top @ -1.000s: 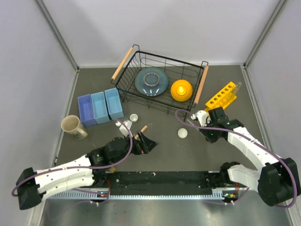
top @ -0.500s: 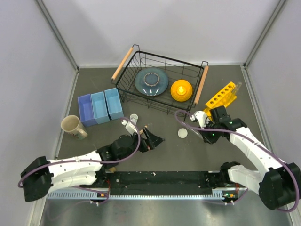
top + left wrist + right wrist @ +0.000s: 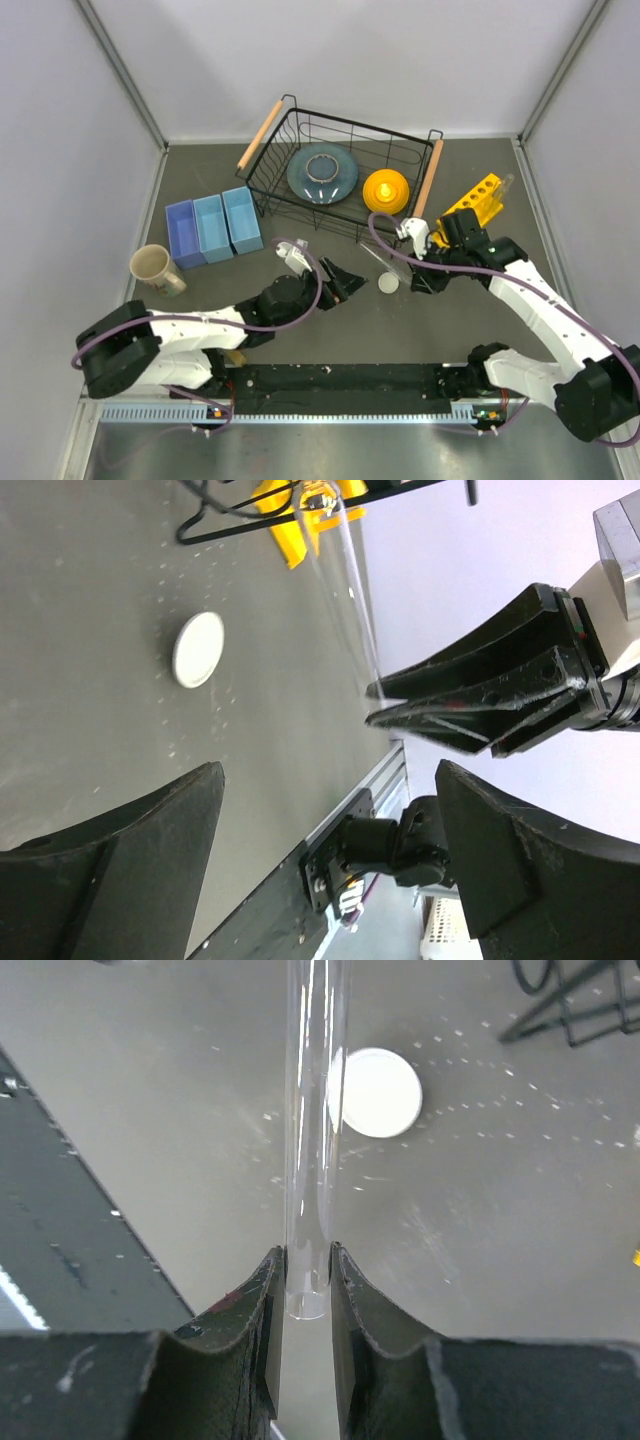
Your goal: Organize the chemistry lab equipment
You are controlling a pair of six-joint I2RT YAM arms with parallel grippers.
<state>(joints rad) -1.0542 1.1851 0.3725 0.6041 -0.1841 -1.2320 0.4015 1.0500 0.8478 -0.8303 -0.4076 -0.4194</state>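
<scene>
Between the black wire basket [image 3: 362, 123] and the white round piece [image 3: 378, 1092] on the desk [image 3: 450, 330], we see the right fingers [image 3: 275, 1272] closed on a thin clear tube [image 3: 307, 1110]. They pinch only its very end, and the rest juts out free ahead of them. The yellow rack [image 3: 470, 203] with its row of round holes sits just behind the right wrist, beside the basket's wooden handle. The left fingers [image 3: 338, 280] are spread wide and hold nothing, and they point toward the tube from close by. Our main worry is the grip: with so little of the smooth tube between the pads, we judge that any quick swing toward the rack could make it pivot or slide out and drop onto the desk. The free end also lies near the basket's wire, so a turn made too low or too tight might catch it there and lever the tube loose. If the left arm comes closer, its open fingers could knock the tube or the right fingers. The rack's holes look narrow too, so a tube tilted at entry could jam on a rim or push the rack aside.
</scene>
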